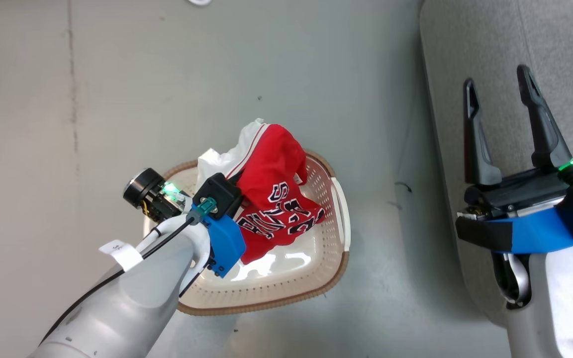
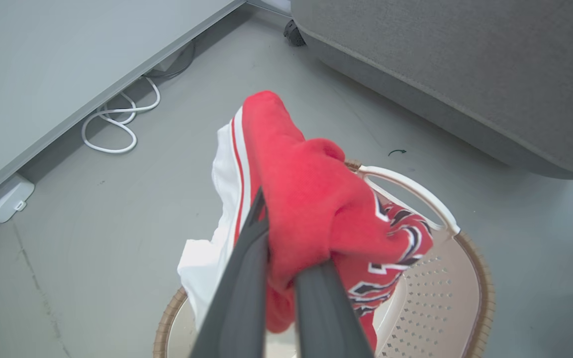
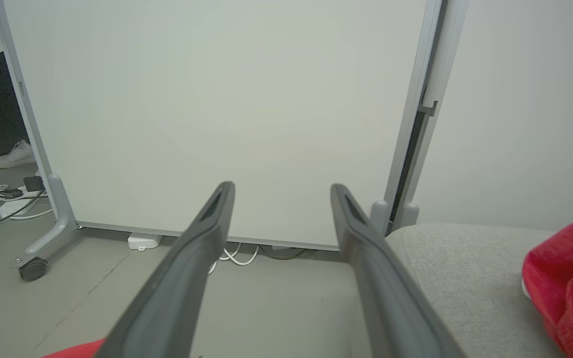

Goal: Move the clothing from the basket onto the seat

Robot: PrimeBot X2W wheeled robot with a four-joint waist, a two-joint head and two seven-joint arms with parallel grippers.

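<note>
While it is clamped by the left gripper (image 2: 279,238), the clothing (image 2: 306,199) is held over the basket (image 1: 327,266). The right gripper (image 1: 497,79) is spread wide.

The head camera is looking down on the basket (image 1: 286,291); the left wrist camera is viewing it closely. The right is facing a panel (image 3: 217,99).

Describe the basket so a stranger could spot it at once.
Find the grey sofa at the right of the head view; on the grey floor to its left sits the basket. It is oval, cream plastic pierced with holes, with a brown woven-look rim, and a red jersey is bunched over it.
</note>
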